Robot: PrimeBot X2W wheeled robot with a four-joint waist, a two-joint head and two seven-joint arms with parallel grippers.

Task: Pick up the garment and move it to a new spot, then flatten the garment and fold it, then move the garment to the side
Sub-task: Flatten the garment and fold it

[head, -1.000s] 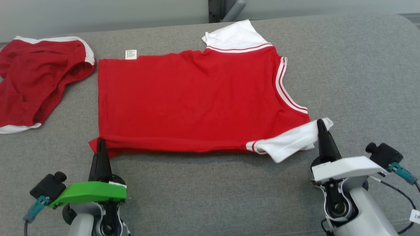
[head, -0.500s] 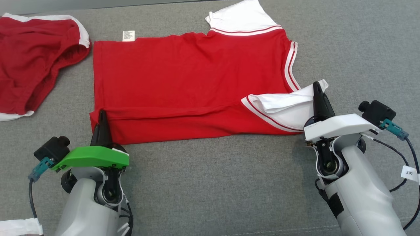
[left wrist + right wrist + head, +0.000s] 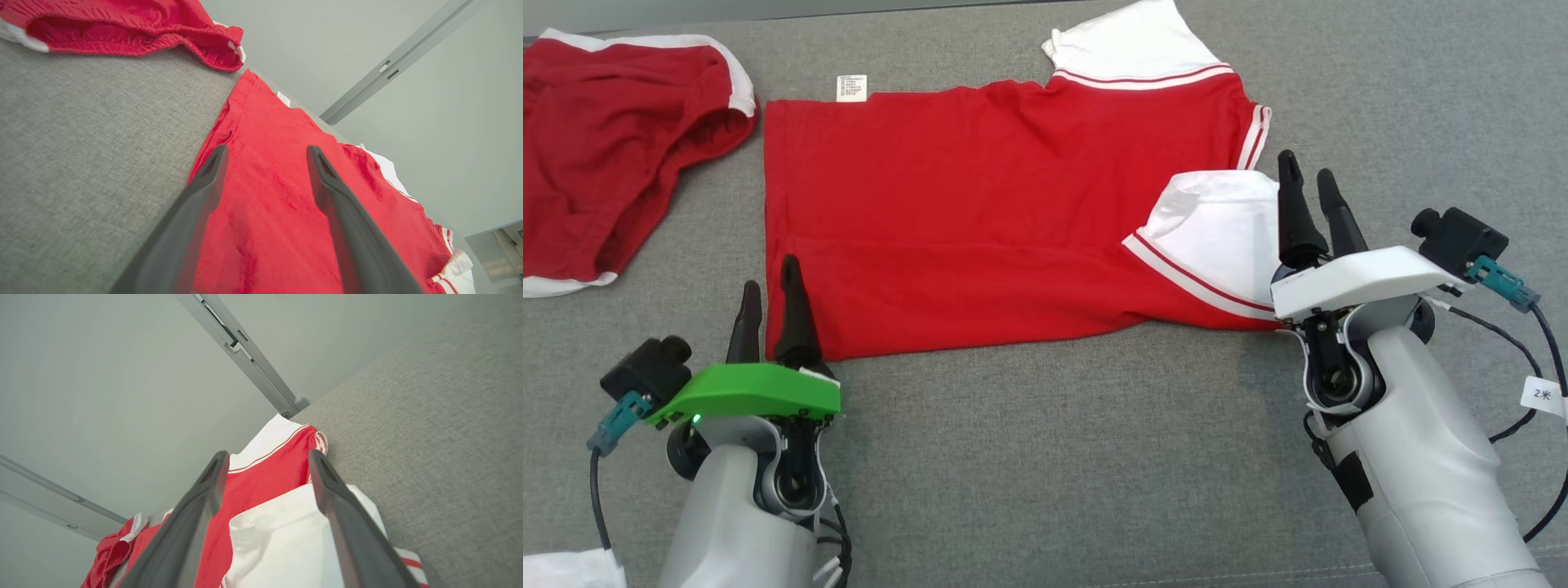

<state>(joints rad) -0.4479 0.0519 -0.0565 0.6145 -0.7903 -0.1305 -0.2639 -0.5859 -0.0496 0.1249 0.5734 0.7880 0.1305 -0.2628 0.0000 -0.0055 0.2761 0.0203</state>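
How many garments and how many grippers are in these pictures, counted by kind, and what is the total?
Garments: 2, the red T-shirt with white sleeves and the red shorts with white trim.
Grippers: 2, the left gripper and the right gripper, both open.
Total: 4

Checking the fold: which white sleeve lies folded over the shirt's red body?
The near sleeve, beside the right gripper: it lies turned in over the red body. The far sleeve sticks out flat on the grey surface.
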